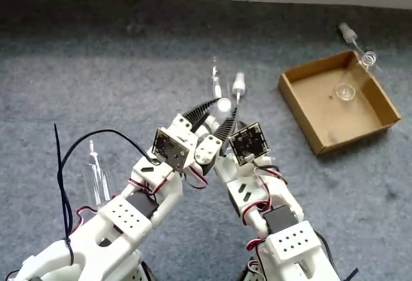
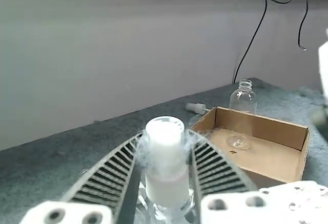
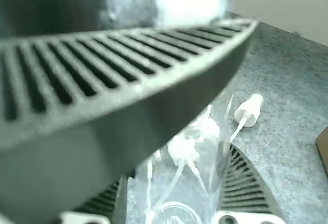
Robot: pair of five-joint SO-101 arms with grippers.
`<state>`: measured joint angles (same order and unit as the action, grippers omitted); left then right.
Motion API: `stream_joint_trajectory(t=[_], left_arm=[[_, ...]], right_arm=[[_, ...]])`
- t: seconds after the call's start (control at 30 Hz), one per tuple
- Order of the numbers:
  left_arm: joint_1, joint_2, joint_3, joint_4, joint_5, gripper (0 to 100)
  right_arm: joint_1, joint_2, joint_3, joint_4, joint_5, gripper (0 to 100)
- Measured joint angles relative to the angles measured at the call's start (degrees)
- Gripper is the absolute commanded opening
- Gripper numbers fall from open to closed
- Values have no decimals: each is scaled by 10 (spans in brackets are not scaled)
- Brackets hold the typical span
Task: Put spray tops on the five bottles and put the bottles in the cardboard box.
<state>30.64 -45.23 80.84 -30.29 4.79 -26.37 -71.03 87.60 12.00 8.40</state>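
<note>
Step in hand: capping. Left claw [image 2: 165, 138] is closed on a white spray top [image 2: 165, 162], its ribbed fingers pinching the sides. The top stands upright over the neck of a clear bottle [image 3: 205, 131]. Right claw [image 3: 177, 198] sits lower, fingers snug on either side of the bottle body, apparently gripping it. The pair is held mid-table where the two arms meet, well apart from the box [image 1: 322, 117]. A dip tube runs down inside the clear body. Whether the collar is fully seated I cannot tell, since the fingers hide the joint. Next move, as I judge it: press or twist the top home with the bottle held plumb, release the top, then carry the bottle to the box. Bottle looks smooth and see-through, likely slippery; top is white and cylindrical. Also noted: second bottle [image 1: 346, 92] stands in the box; loose top [image 1: 238, 85] lies on the carpet just beyond the claws.
</note>
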Motion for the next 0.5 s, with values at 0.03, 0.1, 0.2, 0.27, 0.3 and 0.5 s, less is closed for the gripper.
stream_joint_trajectory(t=[0.03,0.1,0.2,0.27,0.3,0.5], left_arm=[[-2,0,0,0,0,29],[-4,0,0,0,0,91],[-4,0,0,1,0,171],[-4,0,0,4,-2,181],[-5,0,0,16,-2,178],[-11,1,1,59,1,182]], right_arm=[[0,0,0,0,0,134],[0,0,0,0,0,134],[1,0,0,0,0,134],[2,0,0,0,0,134],[3,-1,-1,0,0,134],[11,-1,-1,0,0,134]])
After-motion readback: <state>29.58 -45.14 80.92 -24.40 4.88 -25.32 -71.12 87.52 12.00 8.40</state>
